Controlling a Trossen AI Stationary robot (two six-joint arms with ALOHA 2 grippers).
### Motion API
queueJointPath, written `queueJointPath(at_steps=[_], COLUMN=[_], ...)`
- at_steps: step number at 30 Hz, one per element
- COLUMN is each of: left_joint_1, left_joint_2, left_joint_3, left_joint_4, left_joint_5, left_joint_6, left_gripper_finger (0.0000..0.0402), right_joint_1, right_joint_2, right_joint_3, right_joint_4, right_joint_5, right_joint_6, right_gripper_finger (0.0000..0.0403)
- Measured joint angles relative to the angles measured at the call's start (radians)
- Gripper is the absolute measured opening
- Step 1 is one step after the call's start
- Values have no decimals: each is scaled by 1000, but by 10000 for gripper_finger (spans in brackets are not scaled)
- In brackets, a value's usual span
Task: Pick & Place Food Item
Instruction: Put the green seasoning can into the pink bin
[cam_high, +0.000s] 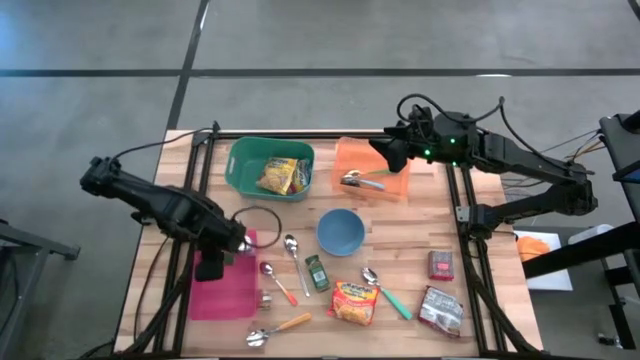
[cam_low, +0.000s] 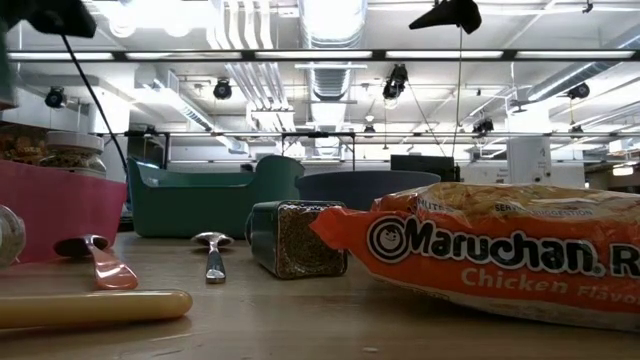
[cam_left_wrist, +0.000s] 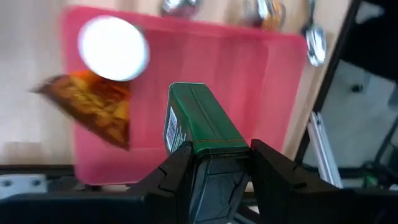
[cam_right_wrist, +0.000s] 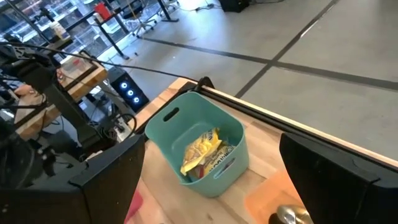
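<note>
Two fingers of my left gripper (cam_left_wrist: 214, 171) clamp a dark green rectangular tin (cam_left_wrist: 199, 127) by its sides, so its length hangs clear below me. It hovers over the flat pink plastic tray (cam_high: 225, 285) at the high view's lower left, where I judge it belongs, beside the snack packet there. My right gripper (cam_high: 385, 150) waits open-jawed at upper right, above the orange bin (cam_high: 372, 165).
</note>
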Motion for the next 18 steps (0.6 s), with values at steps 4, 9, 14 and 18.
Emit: queueJointPath(at_steps=[4,9,14,18], left_joint_1=[-10,-10,-9,-5], left_joint_2=[0,0,0,-1], left_joint_3=[-77,-163,-240,-293], left_joint_4=[49,121,203,231], left_joint_5=[8,7,5,5], left_joint_6=[5,10,28,53], left_gripper_finger=[120,120,119,119], right_joint_1=[4,4,4,4], right_joint_2=[0,0,0,0], right_joint_3=[0,0,0,0], right_joint_4=[-3,-3,-3,-11], right_joint_5=[-10,-12,-17,-17], right_joint_6=[13,15,15,15], right_gripper_finger=[368,368,368,368])
